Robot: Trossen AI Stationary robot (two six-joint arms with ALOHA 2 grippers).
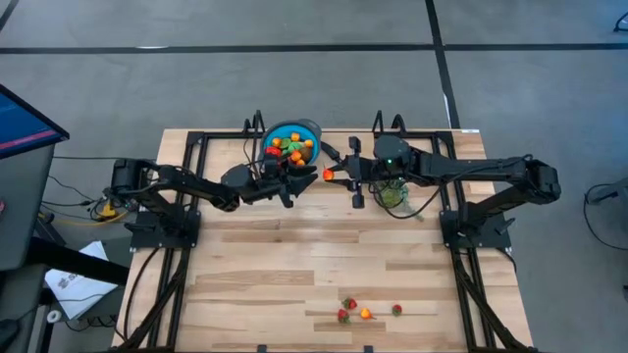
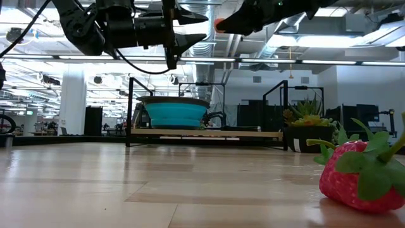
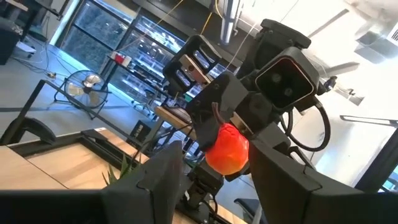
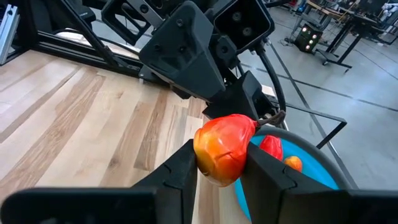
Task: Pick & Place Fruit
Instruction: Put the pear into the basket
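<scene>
A red-orange toy fruit [image 4: 224, 149] with a brown stem hangs high above the table, and my right gripper [image 4: 221, 168] is shut on it. In the high view the fruit [image 1: 328, 175] is just to the near right of the blue bowl [image 1: 306, 126], which holds several small fruits [image 1: 290, 147]. My left gripper [image 1: 297, 181] faces the fruit from the left. It is open, with its fingers [image 3: 155, 180] short of the fruit [image 3: 227, 149]. More small fruits [image 1: 355, 310] lie on the table near its front edge. My right gripper pinches the red-orange fruit by its two opposite sides [image 4: 202, 155] between its two fingers. The fingers reach in from the table's right, slanting slightly down. The fruit is lifted clear of the table, and its stem [image 4: 270, 118] points away toward the bowl.
A spiky green plant-like thing [image 1: 395, 194] sits under the right arm. A strawberry [image 2: 357, 177] lies close to the low camera. Black frame rails [image 1: 196, 176] run along both sides of the table. Bare wood [image 1: 294, 255] lies across the middle.
</scene>
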